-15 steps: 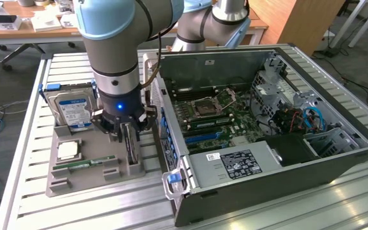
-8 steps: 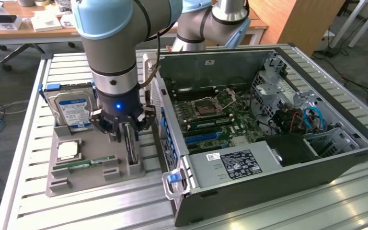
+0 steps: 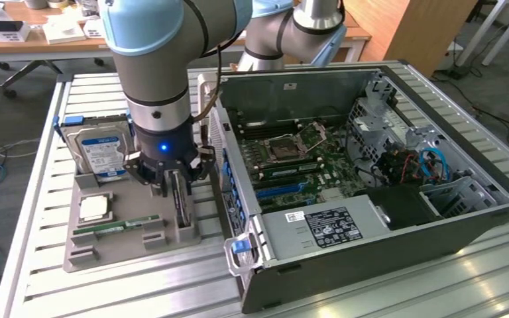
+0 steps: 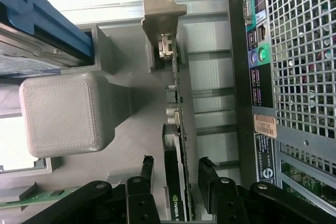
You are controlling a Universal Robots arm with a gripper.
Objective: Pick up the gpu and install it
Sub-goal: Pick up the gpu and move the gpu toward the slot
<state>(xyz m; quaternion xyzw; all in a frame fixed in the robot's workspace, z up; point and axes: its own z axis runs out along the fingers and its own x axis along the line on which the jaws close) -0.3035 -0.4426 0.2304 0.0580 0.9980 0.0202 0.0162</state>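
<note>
Straddling the gpu [image 4: 175,182] in the wrist view, the gripper [image 4: 177,162] has one black finger [image 4: 148,174] on each face of the card. We read a narrow gap on both sides, so the jaws stand apart at little more than the card's thickness and grip nothing. The card lies midway between the two fingers, and its thin edge faces the camera.

In the exterior view we find the gpu [image 3: 185,215] standing on edge in a slot of the grey holder tray [image 3: 87,255], directly beneath the gripper [image 3: 177,187]. The tray rests on the slatted metal table [image 3: 413,291], just beside the open computer case [image 3: 466,218], on the exterior view's left of it.

The card's long axis is level and runs parallel to the case's port panel [image 4: 257,61], which sits close alongside. Its metal bracket [image 4: 163,9] is at the end away from the fingers, so the fingers flank the end opposite the bracket. Its flat faces are upright.

On the same tray we note a hard drive [image 3: 98,151] standing at the far end, a processor [image 3: 93,209] lying flat, and a green memory stick [image 3: 117,227] near it. All three are apart from the card
</note>
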